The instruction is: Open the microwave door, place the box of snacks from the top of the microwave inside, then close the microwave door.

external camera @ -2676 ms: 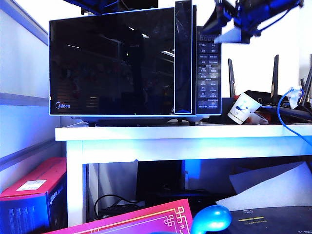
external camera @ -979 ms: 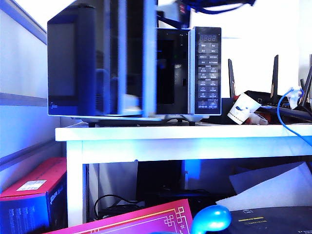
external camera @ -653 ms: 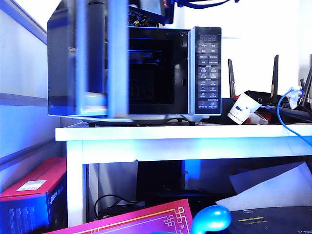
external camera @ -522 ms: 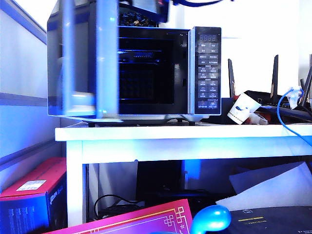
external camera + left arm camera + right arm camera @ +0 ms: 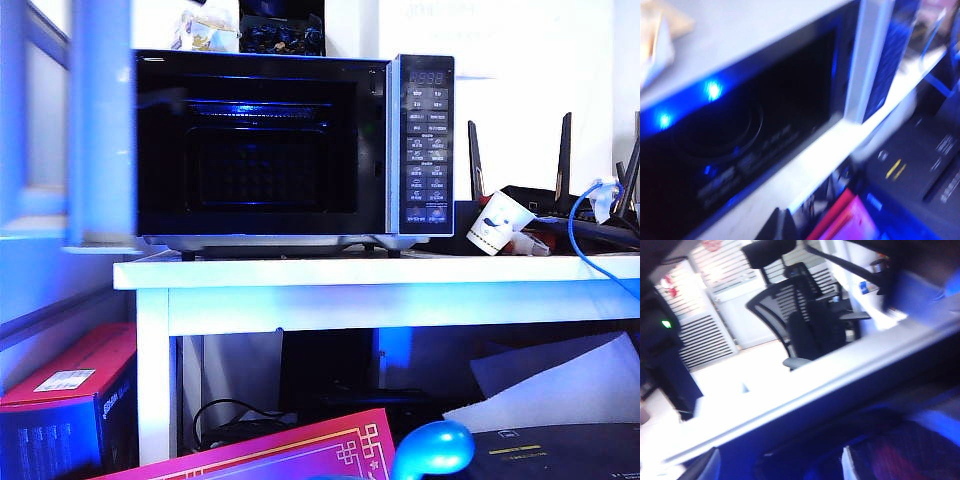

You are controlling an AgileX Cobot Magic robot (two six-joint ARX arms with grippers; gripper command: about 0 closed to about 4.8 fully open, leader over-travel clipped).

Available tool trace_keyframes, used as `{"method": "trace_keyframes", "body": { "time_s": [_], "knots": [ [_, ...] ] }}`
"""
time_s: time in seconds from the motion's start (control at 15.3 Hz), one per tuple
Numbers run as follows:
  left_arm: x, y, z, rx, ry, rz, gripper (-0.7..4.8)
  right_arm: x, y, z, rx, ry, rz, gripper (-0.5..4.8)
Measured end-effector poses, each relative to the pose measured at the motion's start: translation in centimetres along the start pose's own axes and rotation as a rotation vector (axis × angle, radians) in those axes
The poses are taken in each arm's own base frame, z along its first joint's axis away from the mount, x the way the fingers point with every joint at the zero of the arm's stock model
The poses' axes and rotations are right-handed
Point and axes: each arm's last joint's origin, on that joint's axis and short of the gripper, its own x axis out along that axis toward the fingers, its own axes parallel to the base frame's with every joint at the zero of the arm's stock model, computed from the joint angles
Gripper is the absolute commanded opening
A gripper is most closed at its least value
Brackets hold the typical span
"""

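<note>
One box of snacks (image 5: 205, 30) well apart | left fingers (image 5: 777, 227) closed | right fingers (image 5: 707, 467) seemingly wide

My jaws stand apart around a pale slanted edge (image 5: 805, 395); beyond, an office chair (image 5: 805, 325) and slatted shutters (image 5: 710, 335).

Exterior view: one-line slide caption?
Microwave on white table, door swung wide open left, cavity empty, snack box on top; no grippers visible.
</note>
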Motion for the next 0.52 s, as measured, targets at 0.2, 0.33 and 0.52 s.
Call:
{"method": "trace_keyframes", "body": {
  "time_s": [0.2,0.33,0.52],
  "knots": [
    [0.0,0.0,-0.7,0.000,0.075,0.030,-0.06,-0.2,0.4,0.1,0.032,0.025,0.100,3.23],
    [-0.1,-0.1,-0.9,0.013,0.100,0.027,-0.06,-1.8,0.7,1.0,0.031,0.016,0.107,3.23],
    [-0.4,-0.2,-1.1,0.038,0.137,0.052,-0.06,-3.8,0.8,1.9,0.019,-0.006,0.072,3.23]
  ]
}}
